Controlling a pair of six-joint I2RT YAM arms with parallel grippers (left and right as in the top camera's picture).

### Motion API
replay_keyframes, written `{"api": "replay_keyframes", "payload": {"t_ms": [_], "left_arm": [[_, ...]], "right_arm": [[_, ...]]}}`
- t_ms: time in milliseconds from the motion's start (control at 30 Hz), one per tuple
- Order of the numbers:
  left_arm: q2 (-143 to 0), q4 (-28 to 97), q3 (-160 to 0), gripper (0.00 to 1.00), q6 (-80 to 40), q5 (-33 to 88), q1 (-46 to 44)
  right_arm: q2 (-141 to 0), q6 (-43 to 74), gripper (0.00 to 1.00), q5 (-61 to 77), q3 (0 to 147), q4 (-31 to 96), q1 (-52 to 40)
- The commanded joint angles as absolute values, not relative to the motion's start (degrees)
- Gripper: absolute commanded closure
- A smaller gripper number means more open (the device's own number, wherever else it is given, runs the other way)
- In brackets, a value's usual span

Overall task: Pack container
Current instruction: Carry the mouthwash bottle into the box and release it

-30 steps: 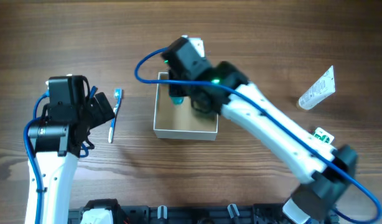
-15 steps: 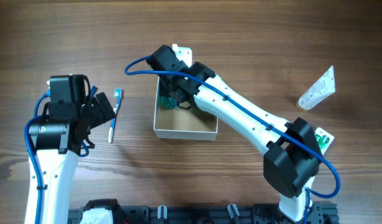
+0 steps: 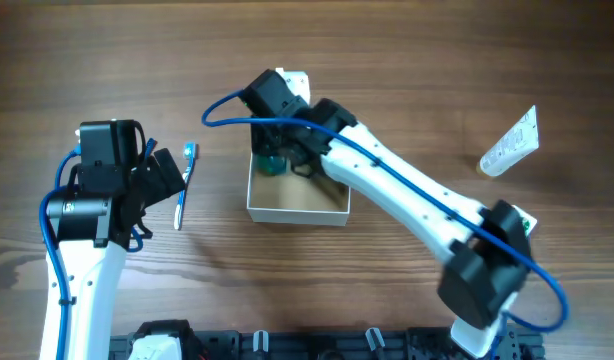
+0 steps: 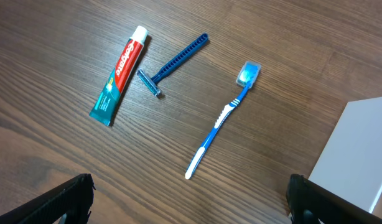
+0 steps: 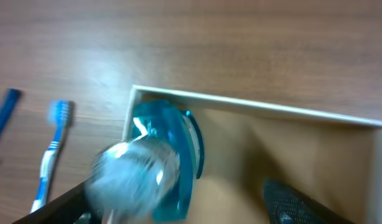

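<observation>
The container [image 3: 327, 212], a square white-walled box with a tan inside, sits mid-table. My right gripper [image 3: 284, 152] hangs over its back left corner with the jaws spread wide. A teal bottle with a clear cap [image 5: 155, 160] lies blurred in that corner [image 5: 253, 109] beside the left finger, apart from the right finger [image 5: 297, 202]. My left gripper [image 4: 191, 211] stands open above bare wood, left of the box wall [image 4: 359, 155]. In front of it lie a blue toothbrush [image 4: 222, 118], a blue razor [image 4: 174, 64] and a toothpaste tube [image 4: 119, 74].
A white tube [image 3: 510, 143] lies at the far right of the table. A small green and white item [image 3: 524, 220] shows beside the right arm's elbow. The toothbrush [image 3: 184, 185] lies between my left gripper [image 3: 167, 172] and the box.
My right gripper has opened over the box's back left corner and the teal bottle has come free of its fingers. The left arm has not moved.
</observation>
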State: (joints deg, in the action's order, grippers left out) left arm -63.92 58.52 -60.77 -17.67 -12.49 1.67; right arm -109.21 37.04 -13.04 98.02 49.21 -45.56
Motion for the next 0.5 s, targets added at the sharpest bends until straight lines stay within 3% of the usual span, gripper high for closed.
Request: {"api": "replay_keyframes", "payload": {"t_ms": [0,133,267,467], "left_arm": [[-64.1,58.6,-62.0,0.0,-17.0,-12.3,2.1],[-64.1,58.6,-62.0,0.0,-17.0,-12.3,2.1],[-64.1,58.6,-62.0,0.0,-17.0,-12.3,2.1],[-64.1,58.6,-62.0,0.0,-17.0,-12.3,2.1]], "right_arm": [[-96.5,33.4,0.15,-21.3,99.1,50.3,-44.9],[-86.0,38.3,0.04,-29.7,99.1,58.2,-39.0],[-81.3,39.0,0.0,-28.2,99.1,68.0,-24.8],[-81.4,27.2,0.0,-18.9,97.4,71.2,-4.1]]}}
